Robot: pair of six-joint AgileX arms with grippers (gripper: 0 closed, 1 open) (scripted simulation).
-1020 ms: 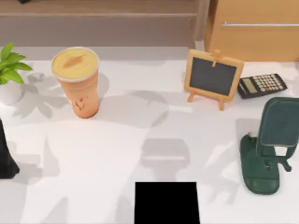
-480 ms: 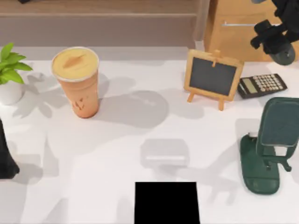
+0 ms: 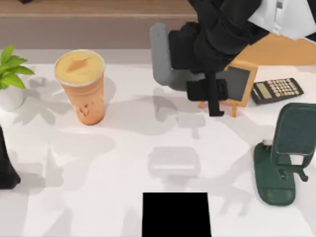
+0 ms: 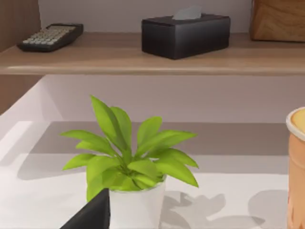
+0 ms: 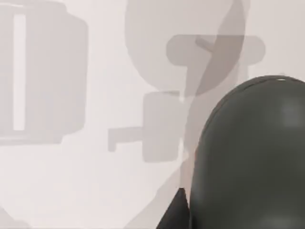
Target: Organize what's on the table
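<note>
My right gripper [image 3: 213,101] hangs above the table [image 3: 128,163] near the small chalkboard [image 3: 237,81], carrying a grey object [image 3: 163,59]; I cannot tell how the fingers stand. I should lower slowly, avoiding the chalkboard. My left arm [image 3: 6,168] sits parked at the left edge

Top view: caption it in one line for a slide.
Right arm's gripper carries a grey object above the table, near the chalkboard easel.

My right arm [image 3: 222,34] reaches over the table's [image 3: 123,163] far side, carrying a grey object [image 3: 160,57]. It partly covers the small chalkboard [image 3: 237,84].
</note>
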